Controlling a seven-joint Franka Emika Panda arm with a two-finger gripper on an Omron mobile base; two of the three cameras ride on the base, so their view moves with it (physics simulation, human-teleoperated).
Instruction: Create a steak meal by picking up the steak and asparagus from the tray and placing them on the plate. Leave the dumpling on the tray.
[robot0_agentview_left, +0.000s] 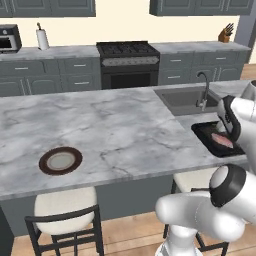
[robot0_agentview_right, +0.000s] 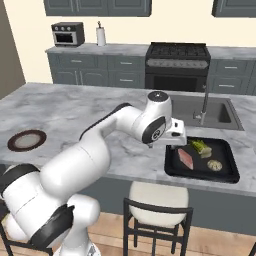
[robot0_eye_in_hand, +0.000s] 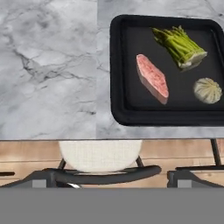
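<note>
In the left base view the plate (robot0_agentview_left: 60, 160) is seen far across the marble counter (robot0_agentview_left: 115, 130) from the tray (robot0_agentview_left: 205, 135), which is partly hidden by the arm. In the right base view the steak (robot0_agentview_right: 186, 158), asparagus (robot0_agentview_right: 201, 147) and dumpling (robot0_agentview_right: 214, 165) are seen on the tray, the sink (robot0_agentview_right: 220, 114) behind. In the hand view a stool (robot0_eye_in_hand: 99, 155) is seen below; the jaws stand spread wide, nothing gripped.

Grey cabinets (robot0_agentview_left: 50, 75), cream wall (robot0_agentview_left: 125, 27), perhaps wooden floor (robot0_agentview_left: 130, 235).

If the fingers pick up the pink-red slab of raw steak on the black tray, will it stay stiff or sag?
The pink-red raw steak slab looks fairly thick and rigid, so it would probably stay stiff if pinched in the middle. Lying flat on the black shallow tray, it should not roll. Its raw surface may be somewhat slippery.
</note>
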